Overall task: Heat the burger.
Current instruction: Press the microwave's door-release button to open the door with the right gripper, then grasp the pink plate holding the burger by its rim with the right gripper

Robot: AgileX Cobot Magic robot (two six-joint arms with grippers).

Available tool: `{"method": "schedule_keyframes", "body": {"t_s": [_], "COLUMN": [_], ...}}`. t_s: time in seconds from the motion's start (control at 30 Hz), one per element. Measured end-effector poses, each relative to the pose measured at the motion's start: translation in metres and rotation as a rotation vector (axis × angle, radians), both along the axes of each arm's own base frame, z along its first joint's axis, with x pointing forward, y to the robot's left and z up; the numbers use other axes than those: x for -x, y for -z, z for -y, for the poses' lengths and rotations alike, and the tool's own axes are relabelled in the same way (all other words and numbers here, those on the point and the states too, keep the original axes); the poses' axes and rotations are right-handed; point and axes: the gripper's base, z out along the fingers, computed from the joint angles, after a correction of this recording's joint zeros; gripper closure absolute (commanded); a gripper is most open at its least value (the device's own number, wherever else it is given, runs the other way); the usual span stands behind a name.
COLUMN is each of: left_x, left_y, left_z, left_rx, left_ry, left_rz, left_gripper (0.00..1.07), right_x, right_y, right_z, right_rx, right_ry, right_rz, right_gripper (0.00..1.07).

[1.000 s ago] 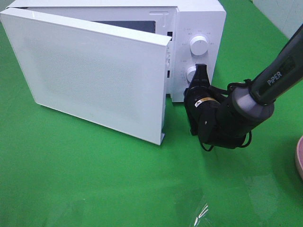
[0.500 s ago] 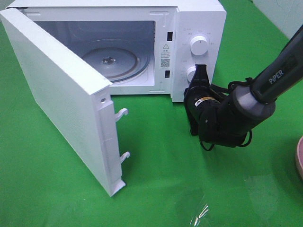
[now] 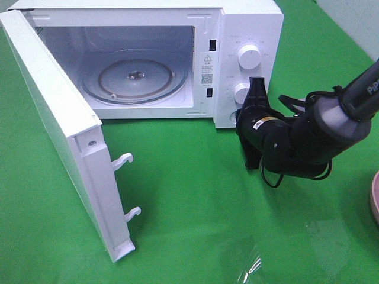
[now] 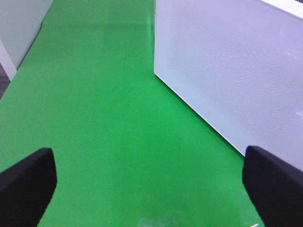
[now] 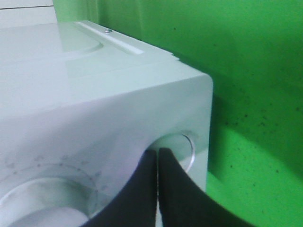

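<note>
- Well right of the microwave (image 3: 249,18), at the picture's edge, only a sliver of pink plate (image 3: 375,198) shows. The burger itself is out of sight, so I cannot tell where it sits.
- Writing: "PiP" in white on my right arm (image 3: 331,121). A warning sticker (image 3: 206,68) with a code square sits on the microwave's door frame. Its print, and the marks round both dials, are too small to read.
- My right gripper (image 3: 256,83) is clenched, fingers pressed together on nothing. Its tips are at the round button (image 5: 182,144) in the control panel's lower corner, below the lower knob (image 3: 241,93). Whether they touch it I cannot tell.
- My right arm slopes down from the right of the microwave, wrist bent toward its panel.
- My left gripper (image 4: 147,182) gapes wide, holding nothing, over the green cloth (image 4: 104,118) beside the microwave's open door (image 4: 236,71).
</note>
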Motion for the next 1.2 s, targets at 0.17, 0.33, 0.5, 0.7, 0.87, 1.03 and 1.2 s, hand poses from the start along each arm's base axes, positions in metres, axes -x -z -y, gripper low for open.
{"method": "schedule_keyframes", "body": {"t_s": [0.17, 0.33, 0.5, 0.7, 0.87, 1.03, 1.2], "left_x": [0.0, 0.0, 0.0, 0.0, 0.0, 0.0, 0.0], "left_y": [0.0, 0.0, 0.0, 0.0, 0.0, 0.0, 0.0], "left_z": [0.0, 0.0, 0.0, 0.0, 0.0, 0.0, 0.0], "left_rx": [0.0, 0.0, 0.0, 0.0, 0.0, 0.0, 0.0], "left_ry": [0.0, 0.0, 0.0, 0.0, 0.0, 0.0, 0.0], "left_rz": [0.0, 0.0, 0.0, 0.0, 0.0, 0.0, 0.0], "left_gripper": [0.07, 0.07, 0.07, 0.07, 0.07, 0.07, 0.07], "right_x": [0.003, 0.013, 0.022, 0.032, 0.04, 0.051, 0.061], "right_y": [-0.007, -0.013, -0.02, -0.038, -0.051, -0.059, -0.063], "right_z": [0.004, 0.007, 0.007, 0.004, 0.003, 0.002, 0.001], "right_rx": [0.0, 0.026, 0.102, 0.273, 0.399, 0.526, 0.613], "right_ry": [0.002, -0.05, -0.13, -0.318, -0.472, -0.649, -0.8], "right_rz": [-0.003, -0.058, -0.125, -0.175, -0.194, -0.221, -0.247], "right_gripper": [1.07, 1.07, 1.07, 1.07, 1.06, 1.05, 1.05]}}
